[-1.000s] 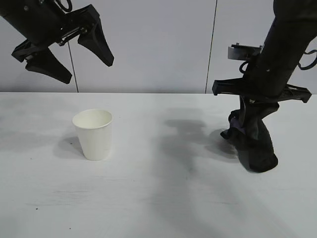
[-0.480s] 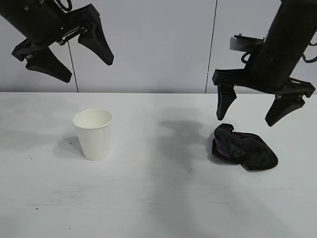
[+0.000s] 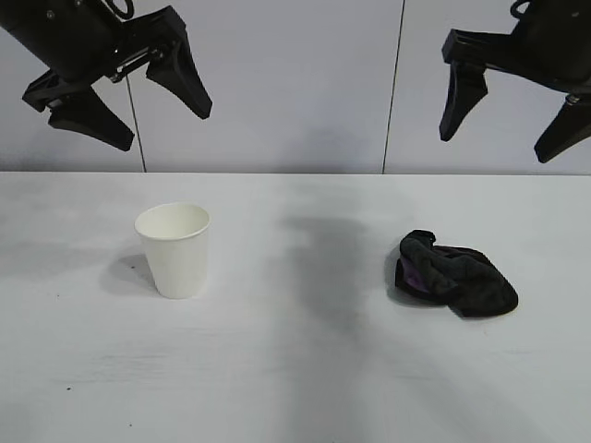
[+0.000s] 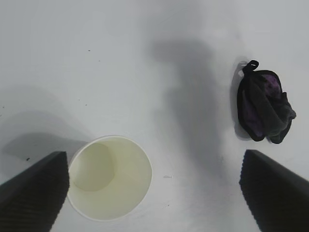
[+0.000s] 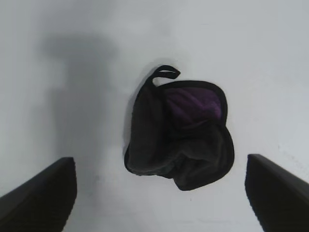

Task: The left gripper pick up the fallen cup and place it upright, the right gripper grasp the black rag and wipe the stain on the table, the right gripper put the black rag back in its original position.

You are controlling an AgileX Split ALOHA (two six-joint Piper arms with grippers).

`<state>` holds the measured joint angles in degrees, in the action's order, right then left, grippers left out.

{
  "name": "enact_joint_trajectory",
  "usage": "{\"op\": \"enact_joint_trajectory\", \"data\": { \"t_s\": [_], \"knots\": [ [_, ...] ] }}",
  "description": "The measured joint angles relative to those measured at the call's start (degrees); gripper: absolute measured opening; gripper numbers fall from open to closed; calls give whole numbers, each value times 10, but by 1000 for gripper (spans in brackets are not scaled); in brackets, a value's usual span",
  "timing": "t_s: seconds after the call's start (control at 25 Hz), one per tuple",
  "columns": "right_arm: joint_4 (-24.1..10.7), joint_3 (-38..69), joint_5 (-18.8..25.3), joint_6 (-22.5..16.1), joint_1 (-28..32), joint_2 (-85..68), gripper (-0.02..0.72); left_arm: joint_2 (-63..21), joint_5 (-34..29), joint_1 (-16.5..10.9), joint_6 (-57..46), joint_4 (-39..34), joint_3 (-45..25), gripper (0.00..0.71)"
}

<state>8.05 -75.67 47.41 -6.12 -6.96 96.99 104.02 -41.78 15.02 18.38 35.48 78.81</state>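
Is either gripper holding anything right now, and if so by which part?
Nothing is held. The right gripper hangs open above the crumpled black cloth rag, which lies free on the table; the left gripper is open over the upright white paper cup.

Cup left of rag

White paper cup upright, black rag crumpled (purple patch showing) — well apart

Matt white paper cup, soft black cloth rag, smooth matt white table
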Motion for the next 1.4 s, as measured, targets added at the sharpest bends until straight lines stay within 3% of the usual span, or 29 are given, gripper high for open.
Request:
{"op": "enact_joint_trajectory", "data": {
  "t_s": [0.4,1.4],
  "knots": [
    [35,0,-7,4,0,0,649,0,0,0,0,0,0,693],
    [37,0,-30,4,0,0,641,0,0,0,0,0,0,693]
  ]
}}
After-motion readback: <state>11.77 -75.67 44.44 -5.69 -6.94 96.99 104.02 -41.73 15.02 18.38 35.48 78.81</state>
